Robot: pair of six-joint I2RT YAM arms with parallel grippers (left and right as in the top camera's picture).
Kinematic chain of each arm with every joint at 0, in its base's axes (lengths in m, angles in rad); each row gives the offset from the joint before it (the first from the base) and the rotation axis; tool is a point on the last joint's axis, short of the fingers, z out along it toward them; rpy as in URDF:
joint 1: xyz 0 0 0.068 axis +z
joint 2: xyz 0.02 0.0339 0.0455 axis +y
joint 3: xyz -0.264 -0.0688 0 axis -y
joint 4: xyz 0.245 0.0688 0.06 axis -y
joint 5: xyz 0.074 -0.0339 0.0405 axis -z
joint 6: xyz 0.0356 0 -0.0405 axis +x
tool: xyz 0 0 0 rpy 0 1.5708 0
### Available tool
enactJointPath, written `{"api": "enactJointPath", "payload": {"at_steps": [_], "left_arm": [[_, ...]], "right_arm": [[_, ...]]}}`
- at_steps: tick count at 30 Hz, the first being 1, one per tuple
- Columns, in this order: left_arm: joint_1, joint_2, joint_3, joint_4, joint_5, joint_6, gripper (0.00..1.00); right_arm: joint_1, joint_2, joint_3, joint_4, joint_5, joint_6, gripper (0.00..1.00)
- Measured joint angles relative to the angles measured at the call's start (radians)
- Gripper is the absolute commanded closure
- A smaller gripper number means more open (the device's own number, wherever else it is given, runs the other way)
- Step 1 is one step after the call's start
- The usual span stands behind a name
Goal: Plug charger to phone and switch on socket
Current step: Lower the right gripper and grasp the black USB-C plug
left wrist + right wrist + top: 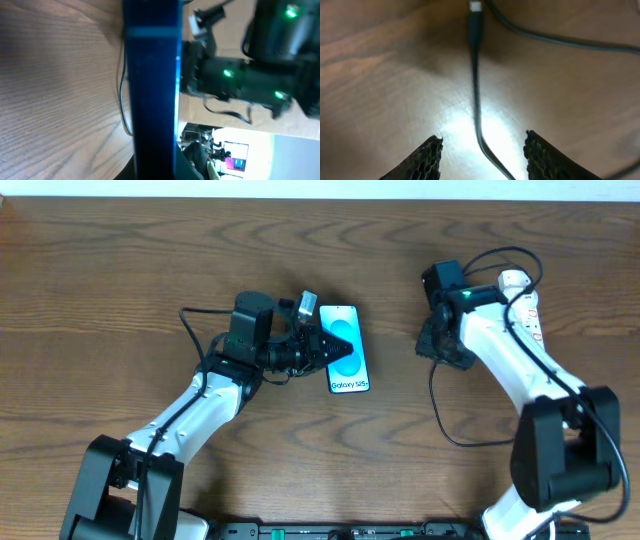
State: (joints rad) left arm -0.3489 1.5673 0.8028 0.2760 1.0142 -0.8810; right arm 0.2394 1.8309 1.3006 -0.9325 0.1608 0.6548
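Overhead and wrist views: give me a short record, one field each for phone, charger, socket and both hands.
phone: screen up, nothing plugged in
charger: loose on the table, plug tip free
socket: far right, partly behind the right arm; switch not readable
left hand: appears shut on the phone's near edge
right hand: open, low over the charger, a finger either side

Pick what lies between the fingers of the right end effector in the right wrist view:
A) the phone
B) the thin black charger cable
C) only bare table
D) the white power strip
B: in the right wrist view the charger runs as a thin black line through the gap of the open right end effector, with its small plug tip toward the top of the picture.
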Motion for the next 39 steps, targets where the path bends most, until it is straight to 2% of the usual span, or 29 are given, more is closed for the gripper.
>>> {"api": "enactJointPath", "payload": {"at_steps": [7, 14, 29, 33, 35, 39], "left_arm": [[0.000, 0.000, 0.000, 0.000, 0.013, 0.000, 0.92], [0.000, 0.000, 0.000, 0.000, 0.018, -0.001, 0.93], [0.000, 0.000, 0.000, 0.000, 0.024, -0.002, 0.93], [0.000, 0.000, 0.000, 0.000, 0.024, -0.037, 0.93], [0.000, 0.000, 0.000, 0.000, 0.024, -0.047, 0.93], [0.000, 0.000, 0.000, 0.000, 0.024, -0.062, 0.92]], "right_arm": [[0.000, 0.069, 0.000, 0.083, 0.007, 0.000, 0.55], [0.000, 0.169, 0.003, 0.092, 0.061, 0.003, 0.51], [0.000, 0.185, 0.024, 0.117, 0.090, 0.004, 0.46], [0.000, 0.185, 0.024, 0.118, 0.091, 0.004, 0.48], [0.000, 0.185, 0.024, 0.119, 0.090, 0.004, 0.57], [0.000, 0.189, 0.026, 0.126, 0.085, 0.008, 0.62]]}}
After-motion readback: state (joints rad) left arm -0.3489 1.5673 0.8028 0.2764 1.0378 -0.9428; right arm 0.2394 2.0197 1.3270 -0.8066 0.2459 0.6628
